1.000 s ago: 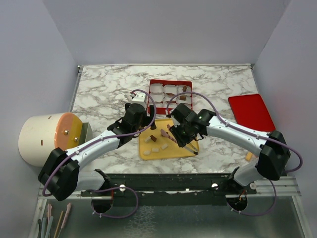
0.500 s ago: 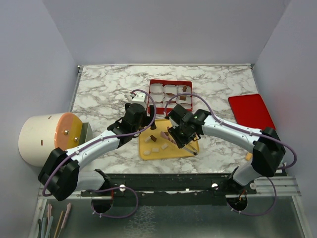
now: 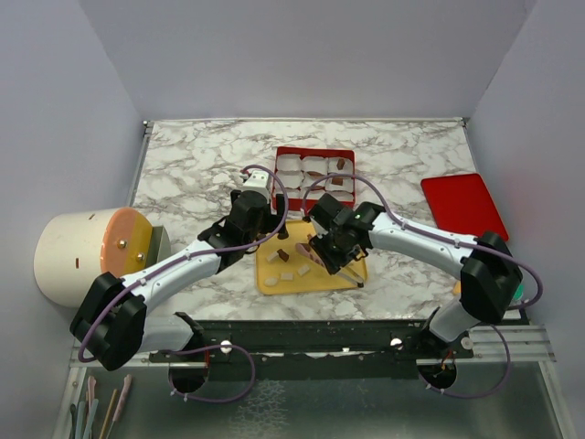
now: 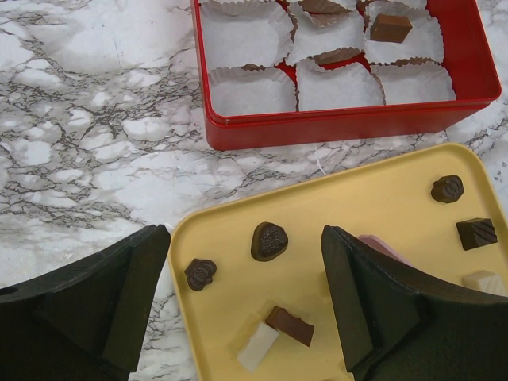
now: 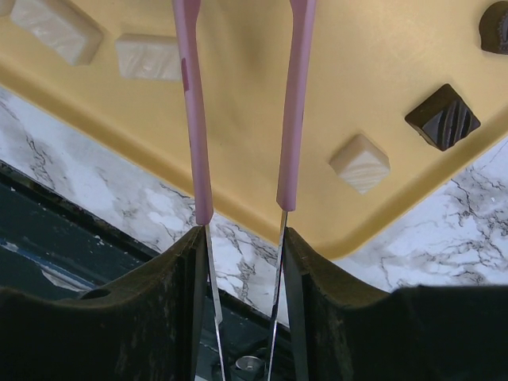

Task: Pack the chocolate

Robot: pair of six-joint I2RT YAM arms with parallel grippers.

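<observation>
Many chocolates (image 4: 269, 240) lie on the yellow tray (image 4: 381, 198), and a few sit in the red box (image 4: 341, 125). The right gripper (image 5: 242, 238) pinches pink tweezers (image 5: 193, 119). Their legs stand apart, and a dark square chocolate (image 5: 442, 117) lies just right of them. The left gripper (image 4: 242, 270) gapes wide. The right arm has slid slightly further over the tray.

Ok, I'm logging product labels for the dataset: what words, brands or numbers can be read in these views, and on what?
None can be read.
The red box, yellow tray and pink tweezers are plain, with no print.
The dark moulded chocolate bears a raised pattern, too small to read as letters.
</observation>
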